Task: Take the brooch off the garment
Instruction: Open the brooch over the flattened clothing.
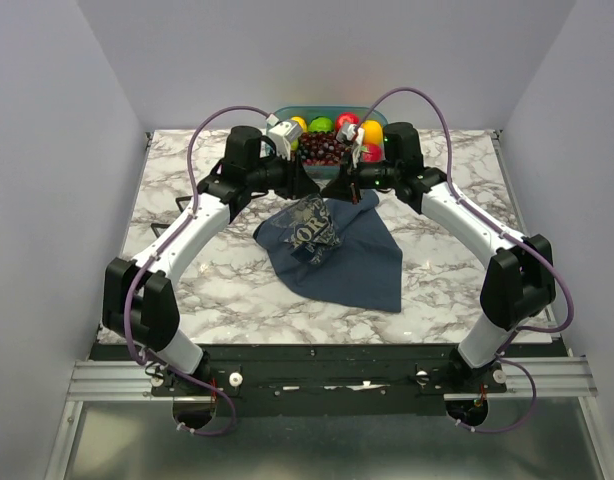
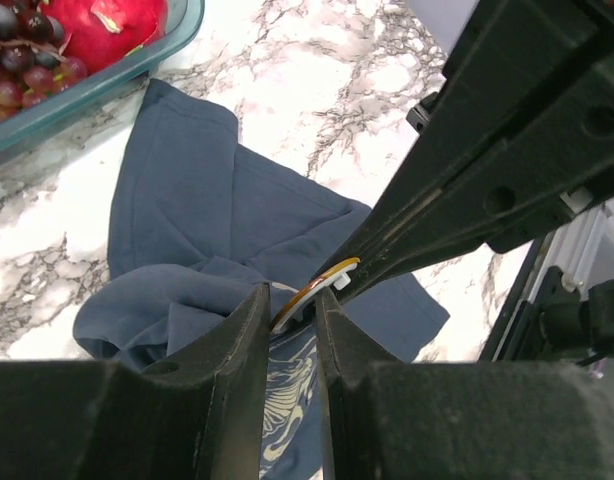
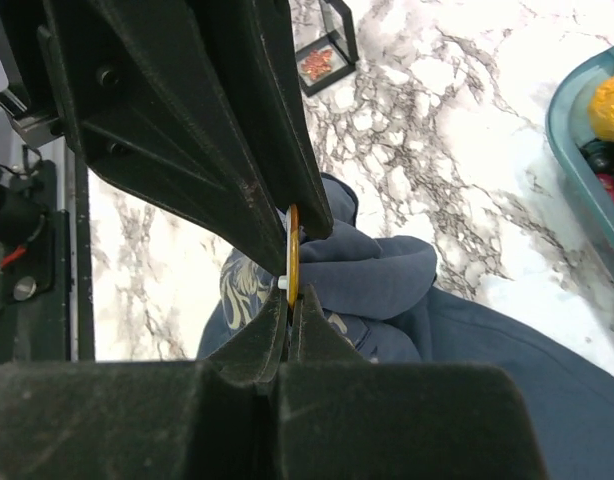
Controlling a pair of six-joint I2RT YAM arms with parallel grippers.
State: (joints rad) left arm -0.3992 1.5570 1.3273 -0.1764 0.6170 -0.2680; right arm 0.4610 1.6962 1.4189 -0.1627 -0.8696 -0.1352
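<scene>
Overhead, shirt: the shirt lies in the middle of the tabletop. Its far end is drawn up in a peak toward the far edge, short of the fruit tray.
Overhead, arms: my left gripper and right gripper meet tip to tip over that peak. The brooch is too small to make out here.
Left wrist, brooch: the brooch shows as a gold disc seen edge-on above bunched cloth. It runs from between my left fingers to the right gripper's tips.
Left wrist, left gripper: the fingers stand a narrow gap apart around the brooch's near end. I cannot tell whether they press it.
Right wrist, right gripper: the fingers are together, clamped on the brooch's lower edge by a small white catch.
Right wrist, cloth: folds of the shirt sit just beside and below the brooch.
Step, my judgement: I am working the brooch free with both grippers.
Doing it well: I should seat the left grip before any pull, then draw slowly along the pin's line. If cloth rises with it, I should stop, since the thin disc could slip or the cloth could snag.
</scene>
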